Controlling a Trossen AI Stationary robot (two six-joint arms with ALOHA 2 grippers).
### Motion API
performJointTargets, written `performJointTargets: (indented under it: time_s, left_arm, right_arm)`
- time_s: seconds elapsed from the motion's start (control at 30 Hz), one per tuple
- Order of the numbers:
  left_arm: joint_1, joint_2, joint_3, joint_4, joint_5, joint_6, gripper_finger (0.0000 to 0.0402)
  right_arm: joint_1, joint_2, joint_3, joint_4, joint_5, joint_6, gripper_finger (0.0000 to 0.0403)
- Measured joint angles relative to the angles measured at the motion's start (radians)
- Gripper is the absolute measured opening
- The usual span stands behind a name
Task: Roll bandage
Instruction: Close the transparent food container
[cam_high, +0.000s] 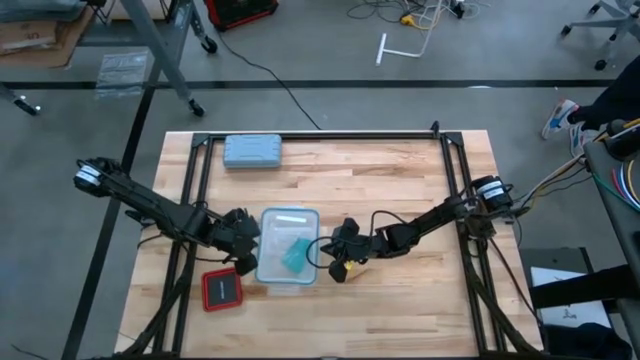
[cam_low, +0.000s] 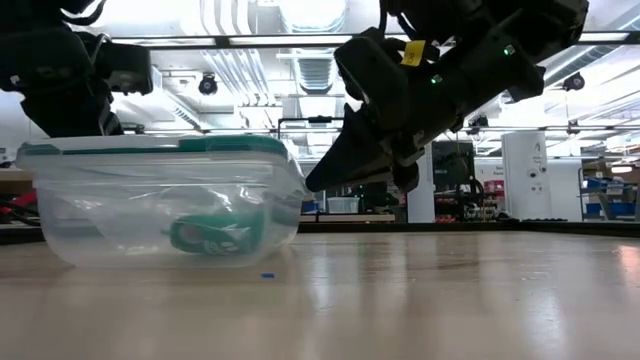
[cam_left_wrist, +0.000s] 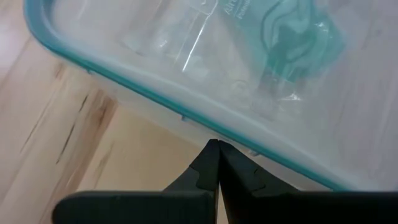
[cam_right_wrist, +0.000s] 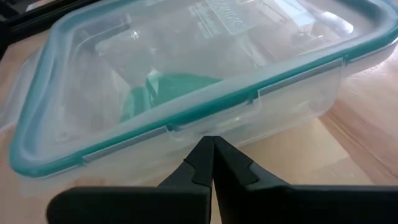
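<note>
Both arms are flanking a lidded clear container with the bandage shut inside.

The wooden table (cam_high: 400, 200) is sitting on a grey floor strewn with cables, with a bright workshop showing beyond it. A grey-blue case (cam_high: 252, 151) is lying near the far edge and a red square object (cam_high: 222, 290) near the front. The clear container (cam_high: 272, 262) is standing centrally, its teal-rimmed lid on, probably so both arms reach it. The left gripper (cam_left_wrist: 217, 149) and right gripper (cam_right_wrist: 209, 144) are pointing at opposite sides, fingertips pressed together, gripping nothing. The teal bandage (cam_high: 296, 255) is lying loosely bunched inside.
</note>
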Motion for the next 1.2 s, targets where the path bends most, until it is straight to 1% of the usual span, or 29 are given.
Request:
performJointTargets:
  time_s: [0.27,0.53,0.67,0.87,0.93,1.0,1.07,1.2]
  left_arm:
    - [0.0,0.002,-0.001,0.04,-0.008,0.037,0.0]
    - [0.0,0.005,-0.035,0.125,-0.01,0.044,0.0]
    - [-0.001,0.008,-0.049,0.172,-0.012,0.052,0.0]
    - [-0.001,0.009,-0.044,0.167,-0.022,0.048,0.0]
    - [-0.001,0.008,-0.029,0.141,-0.023,0.032,0.0]
    - [-0.008,0.0,-0.006,0.101,-0.039,0.005,0.0]
    - [-0.022,-0.014,0.013,0.061,-0.055,-0.008,0.0]
    - [-0.038,-0.035,0.036,0.055,-0.06,-0.007,0.0]
  right_arm:
    - [-0.003,0.0,0.0,-0.008,0.001,-0.002,0.0]
    - [-0.006,0.0,-0.002,-0.012,0.0,-0.036,0.0]
    - [-0.017,0.0,-0.003,-0.016,-0.025,-0.037,0.0]
    - [-0.018,0.0,-0.003,-0.023,-0.018,-0.044,0.0]
    - [-0.018,-0.009,-0.003,-0.048,0.007,-0.039,0.0]
    - [-0.018,-0.037,-0.021,-0.079,0.037,-0.03,0.0]
    - [-0.021,-0.067,-0.038,-0.103,0.039,-0.024,0.0]
    - [-0.018,-0.147,-0.056,-0.167,0.034,-0.027,0.0]
